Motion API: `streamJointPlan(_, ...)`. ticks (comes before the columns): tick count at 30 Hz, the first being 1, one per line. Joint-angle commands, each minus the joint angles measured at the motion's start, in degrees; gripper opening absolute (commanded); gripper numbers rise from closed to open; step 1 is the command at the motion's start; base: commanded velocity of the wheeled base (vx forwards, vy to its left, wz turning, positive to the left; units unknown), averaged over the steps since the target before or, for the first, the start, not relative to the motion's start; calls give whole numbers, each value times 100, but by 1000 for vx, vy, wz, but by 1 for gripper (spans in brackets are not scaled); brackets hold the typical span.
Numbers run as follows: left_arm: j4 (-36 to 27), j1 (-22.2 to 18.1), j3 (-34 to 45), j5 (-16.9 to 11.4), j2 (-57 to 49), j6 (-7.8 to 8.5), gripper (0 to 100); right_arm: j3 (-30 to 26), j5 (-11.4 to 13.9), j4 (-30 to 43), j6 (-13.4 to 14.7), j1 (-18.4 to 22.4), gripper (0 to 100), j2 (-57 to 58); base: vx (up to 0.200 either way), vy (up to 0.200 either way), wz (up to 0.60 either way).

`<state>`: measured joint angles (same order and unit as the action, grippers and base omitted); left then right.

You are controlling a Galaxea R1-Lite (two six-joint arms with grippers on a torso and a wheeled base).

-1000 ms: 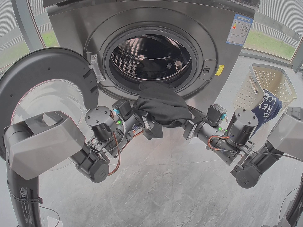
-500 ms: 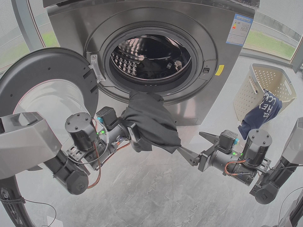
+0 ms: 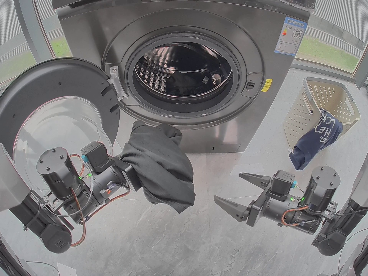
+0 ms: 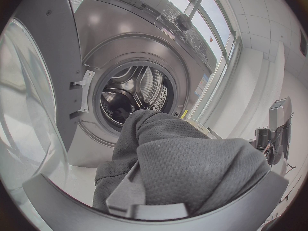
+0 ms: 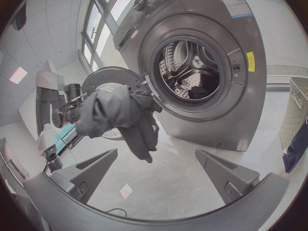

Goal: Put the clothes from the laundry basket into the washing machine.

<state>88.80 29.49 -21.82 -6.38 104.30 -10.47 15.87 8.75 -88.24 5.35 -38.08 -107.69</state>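
Observation:
A dark grey garment [image 3: 161,161] hangs over my left gripper [image 3: 135,171], which is shut on it below and left of the washing machine's open drum [image 3: 184,71]. In the left wrist view the cloth [image 4: 186,164] covers most of the fingers. My right gripper [image 3: 230,188] is open and holds nothing, well above the floor to the right of the garment; the right wrist view shows its jaws wide apart [image 5: 155,153] with the garment [image 5: 112,109] beyond them. A dark item [image 5: 199,92] lies inside the drum. A navy garment [image 3: 316,137] hangs over the laundry basket [image 3: 329,92].
The round washer door [image 3: 57,92] stands swung open at the left, close behind my left arm. The basket leans at the right beside the machine. Bare grey floor [image 3: 184,234] lies between the arms.
Both arms pulled back from the drum's lip. The left carried the dark garment up and left. The right let go of it, moved right, and opened.

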Motion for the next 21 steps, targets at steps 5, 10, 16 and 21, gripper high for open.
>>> streamJointPlan(5, -3, -224, 11, -22, -42, 45, 0, 12, -225, -9, 19, 214, 100, 3, 0, 0, 0)
streamJointPlan(10, -3, -224, 90, -39, 2, 291, 0, 30, -295, -1, 62, 293, 100, -85, 0, 0, 0)
streamJointPlan(16, -3, -180, 161, -39, 20, 493, 0, 39, -304, -1, 71, 539, 100, -94, 0, 0, 0)
streamJointPlan(21, -3, -180, 161, -48, 20, 537, 0, 39, -313, -1, 71, 600, 100, -94, 200, 0, 0)
